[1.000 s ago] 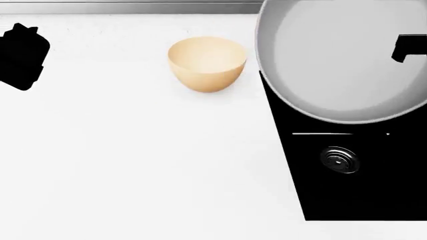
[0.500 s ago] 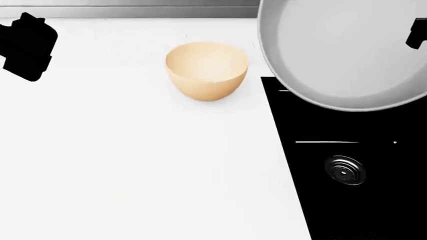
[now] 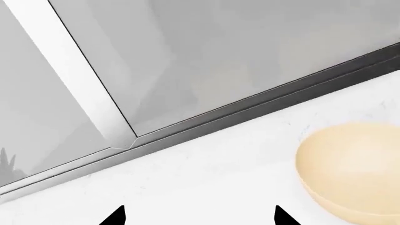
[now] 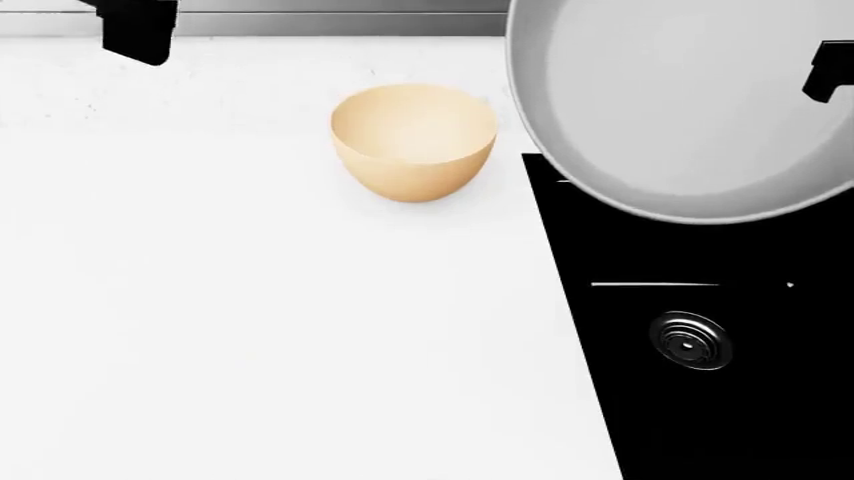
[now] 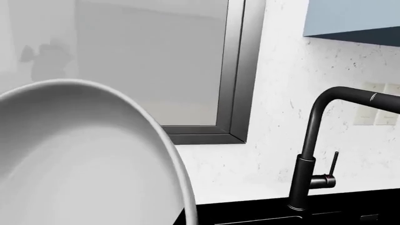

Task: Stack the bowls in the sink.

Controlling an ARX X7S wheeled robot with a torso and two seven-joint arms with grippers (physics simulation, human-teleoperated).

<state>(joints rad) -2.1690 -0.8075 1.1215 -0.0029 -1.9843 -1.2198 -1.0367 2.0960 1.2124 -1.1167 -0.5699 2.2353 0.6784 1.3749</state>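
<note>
Nothing stacked yet. My right gripper (image 4: 830, 70) has the grey bowl (image 4: 681, 110) pinched by its rim above the sink (image 4: 721, 400). Tan bowl (image 4: 412, 140) sits on the counter (image 4: 267, 330); left gripper (image 3: 196, 216) spread, empty, near it.

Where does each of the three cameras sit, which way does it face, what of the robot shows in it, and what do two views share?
Head view: on the robot's head, looking down on the counter, tan bowl, grey bowl and sink; dark parts of both arms show.
Left wrist view: near the left gripper, facing the window frame; its fingertips show.
Right wrist view: near the right gripper, facing the faucet; no gripper shows.
Shared: head and left wrist see the tan bowl; head and right wrist see the grey bowl.
</note>
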